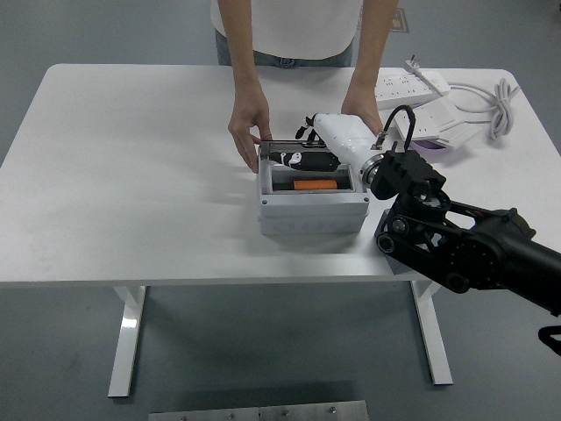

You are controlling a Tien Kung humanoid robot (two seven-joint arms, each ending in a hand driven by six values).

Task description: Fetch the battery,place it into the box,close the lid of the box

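A grey box [311,212] sits mid-table with an orange battery [316,185] lying inside it. Its hinged lid [282,146] leans low over the opening from the far side. My right hand [305,154], black fingers on a white forearm shell, straddles the lid's free edge, with the thumb in front and the fingers behind. A person at the far side steadies the box, one hand [248,132] on its left wall and the other hand [361,110] behind my wrist.
A white power strip [414,86] and a coiled white cable [500,103] lie at the back right. A grey block [396,256] stands at the near edge, under my right forearm.
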